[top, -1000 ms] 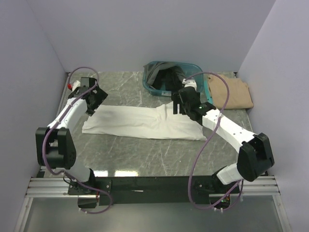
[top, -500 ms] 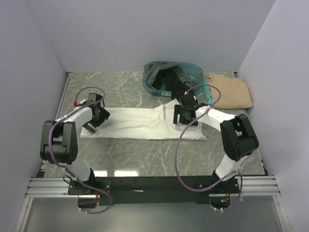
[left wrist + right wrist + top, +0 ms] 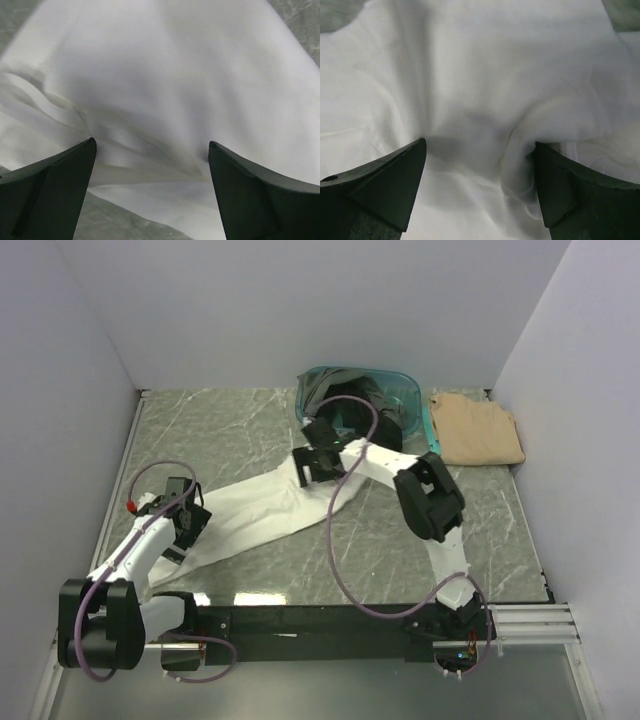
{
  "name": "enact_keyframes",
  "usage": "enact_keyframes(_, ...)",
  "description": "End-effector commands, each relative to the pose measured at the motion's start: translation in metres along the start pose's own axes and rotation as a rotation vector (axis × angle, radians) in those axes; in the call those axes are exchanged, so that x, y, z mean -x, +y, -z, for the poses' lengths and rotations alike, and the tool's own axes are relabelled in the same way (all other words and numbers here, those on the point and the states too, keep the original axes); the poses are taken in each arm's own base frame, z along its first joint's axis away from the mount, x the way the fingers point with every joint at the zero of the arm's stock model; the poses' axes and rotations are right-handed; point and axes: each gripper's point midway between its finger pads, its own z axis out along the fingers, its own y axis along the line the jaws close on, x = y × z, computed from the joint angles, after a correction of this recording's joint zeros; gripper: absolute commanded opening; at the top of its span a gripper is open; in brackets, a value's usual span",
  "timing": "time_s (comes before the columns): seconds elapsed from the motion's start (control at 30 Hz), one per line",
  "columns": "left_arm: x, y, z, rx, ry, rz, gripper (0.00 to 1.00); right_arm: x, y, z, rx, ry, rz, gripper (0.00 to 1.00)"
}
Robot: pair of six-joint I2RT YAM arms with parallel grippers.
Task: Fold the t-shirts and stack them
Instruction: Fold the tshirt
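Observation:
The large white t-shirt [image 3: 262, 508] lies stretched in a slanting band from the near left to the middle back of the table. My left gripper [image 3: 187, 529] is low over its near-left end, jaws wide open with white cloth [image 3: 165, 75] between them [image 3: 151, 142]. My right gripper [image 3: 311, 470] is low over its far end, jaws wide open [image 3: 480, 143], with a bunched fold [image 3: 520, 150] against the right finger. A folded tan t-shirt [image 3: 478, 430] lies at the back right. Dark t-shirts [image 3: 352, 400] sit in the teal basket [image 3: 416, 402].
The grey marbled tabletop [image 3: 230, 430] is walled on the left, back and right. The teal basket stands at the back, just behind my right gripper. The arms' black base rail [image 3: 310, 622] runs along the near edge.
Both grippers have swung left and the left one nearer. The white shirt went from lying flat across the table to a slanting, narrower band, its left end drawn toward the near-left corner.

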Motion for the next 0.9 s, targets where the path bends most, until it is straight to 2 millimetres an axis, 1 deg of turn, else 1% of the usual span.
enact_keyframes(0.0, 0.000, 0.010, 0.002, 0.016, -0.017, 0.046, 0.99, -0.001, 0.069, -0.013, 0.173, 0.045, 0.136, 0.90)
enact_keyframes(0.03, -0.002, 0.011, 0.002, 0.013, -0.007, 0.039, 0.99, 0.009, 0.085, -0.022, 0.198, 0.037, 0.160, 0.90)
enact_keyframes(0.07, -0.004, 0.011, 0.002, 0.014, 0.002, 0.035, 0.99, 0.014, 0.096, -0.025, 0.215, 0.034, 0.180, 0.90)
enact_keyframes(0.1, -0.006, 0.011, 0.001, 0.014, 0.009, 0.031, 0.99, 0.015, 0.111, -0.027, 0.235, 0.033, 0.214, 0.90)
enact_keyframes(0.13, -0.010, 0.013, 0.000, 0.021, 0.023, 0.026, 0.99, 0.027, 0.126, -0.033, 0.262, 0.022, 0.221, 0.90)
enact_keyframes(0.2, -0.014, 0.013, -0.001, 0.010, 0.043, 0.007, 0.99, 0.036, 0.143, -0.035, 0.307, 0.019, 0.235, 0.90)
enact_keyframes(0.23, -0.017, 0.010, -0.001, -0.004, 0.056, 0.010, 1.00, 0.048, 0.160, -0.034, 0.367, 0.002, 0.232, 0.90)
enact_keyframes(0.33, -0.023, 0.003, 0.001, -0.055, 0.081, 0.005, 1.00, 0.063, 0.178, -0.030, 0.442, -0.037, 0.209, 0.91)
enact_keyframes(0.37, -0.028, -0.005, 0.004, -0.097, 0.106, 0.004, 1.00, 0.076, 0.186, -0.026, 0.473, -0.089, 0.204, 0.91)
enact_keyframes(0.4, -0.032, -0.009, 0.005, -0.121, 0.117, -0.001, 0.99, 0.081, 0.188, -0.026, 0.478, -0.109, 0.183, 0.91)
enact_keyframes(0.43, -0.036, -0.014, 0.008, -0.153, 0.128, -0.012, 0.99, 0.090, 0.189, -0.025, 0.484, -0.156, 0.168, 0.91)
enact_keyframes(0.47, -0.040, -0.020, 0.011, -0.180, 0.142, -0.009, 0.99, 0.099, 0.181, -0.028, 0.466, -0.180, 0.140, 0.92)
enact_keyframes(0.53, -0.048, -0.027, 0.015, -0.214, 0.163, -0.025, 0.99, 0.109, 0.175, -0.031, 0.468, -0.179, 0.073, 0.93)
enact_keyframes(0.57, -0.051, -0.030, 0.017, -0.227, 0.170, -0.027, 0.99, 0.116, 0.167, -0.032, 0.486, -0.170, 0.039, 0.93)
enact_keyframes(0.6, -0.055, -0.036, 0.020, -0.246, 0.184, -0.021, 1.00, 0.119, 0.165, -0.033, 0.496, -0.159, -0.006, 0.93)
enact_keyframes(0.63, -0.064, -0.040, 0.023, -0.264, 0.201, -0.048, 0.99, 0.123, 0.161, -0.036, 0.507, -0.159, -0.027, 0.93)
enact_keyframes(0.67, -0.070, -0.044, 0.026, -0.279, 0.212, -0.057, 0.99, 0.130, 0.152, -0.037, 0.508, -0.163, -0.052, 0.93)
enact_keyframes(0.7, -0.075, -0.050, 0.029, -0.300, 0.225, -0.052, 0.99, 0.131, 0.150, -0.039, 0.510, -0.160, -0.077, 0.93)
enact_keyframes(0.73, -0.088, -0.053, 0.032, -0.308, 0.246, -0.089, 0.99, 0.134, 0.146, -0.041, 0.510, -0.165, -0.083, 0.93)
enact_keyframes(0.77, -0.095, -0.054, 0.034, -0.308, 0.259, -0.100, 0.99, 0.137, 0.143, -0.041, 0.508, -0.170, -0.088, 0.93)
enact_keyframes(0.8, -0.103, -0.059, 0.039, -0.322, 0.282, -0.104, 1.00, 0.143, 0.141, -0.040, 0.501, -0.187, -0.086, 0.93)
enact_keyframes(0.83, -0.120, -0.061, 0.044, -0.330, 0.312, -0.154, 0.99, 0.143, 0.138, -0.044, 0.495, -0.182, -0.088, 0.93)
enact_keyframes(0.87, -0.130, -0.064, 0.050, -0.343, 0.335, -0.164, 1.00, 0.144, 0.139, -0.044, 0.496, -0.184, -0.082, 0.93)
